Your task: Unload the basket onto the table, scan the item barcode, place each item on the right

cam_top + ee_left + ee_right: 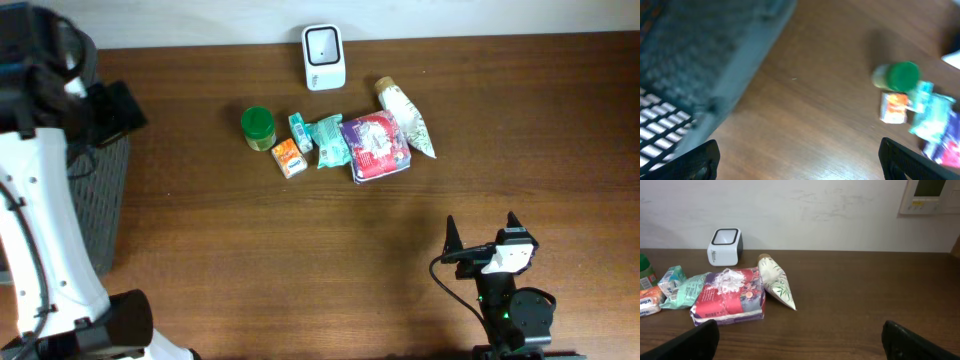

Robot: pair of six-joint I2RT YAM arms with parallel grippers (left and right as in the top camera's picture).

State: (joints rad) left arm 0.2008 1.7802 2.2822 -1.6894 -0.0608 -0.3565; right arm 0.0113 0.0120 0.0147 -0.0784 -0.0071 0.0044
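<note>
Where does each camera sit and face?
Overhead: above the table, facing straight down; left arm and right fingers show.
Left wrist: on the left arm, angled down at basket and green jar; left fingers at bottom corners.
Right wrist: low, facing the wall past scanner and red pack; right fingers at bottom corners.
Shared: overhead and left wrist both show the green jar.

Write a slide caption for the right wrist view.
Open right tool faces a red floral pack, leaf-print tube and small packets on the wooden table, white barcode scanner behind them.
</note>
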